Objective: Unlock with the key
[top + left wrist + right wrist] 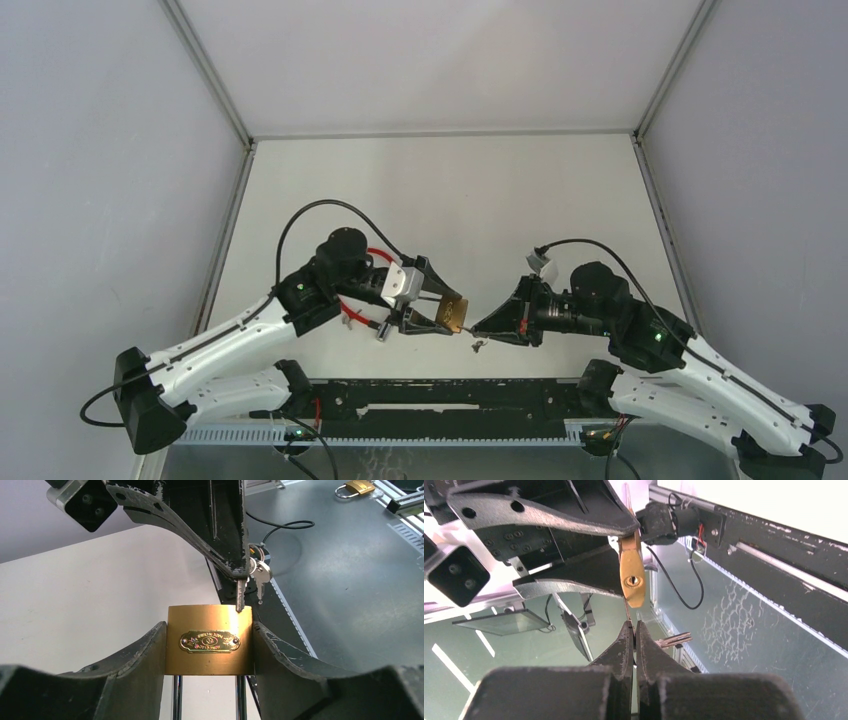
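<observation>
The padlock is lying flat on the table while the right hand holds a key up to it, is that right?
Not quite. The padlock is not lying on the table: it is clamped between the fingers of the left hand, as the left wrist view shows. The rest stands: the right hand holds a key up to it.

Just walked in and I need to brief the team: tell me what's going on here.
The left gripper holds a brass padlock with an oval nameplate between its jaws, shackle pointing back toward its wrist. The right gripper is shut on a small silver key, with a second key dangling beside it. The key's tip meets the padlock's bottom face, but the keyhole looks unfilled, so the key does not seem inserted yet.
</observation>
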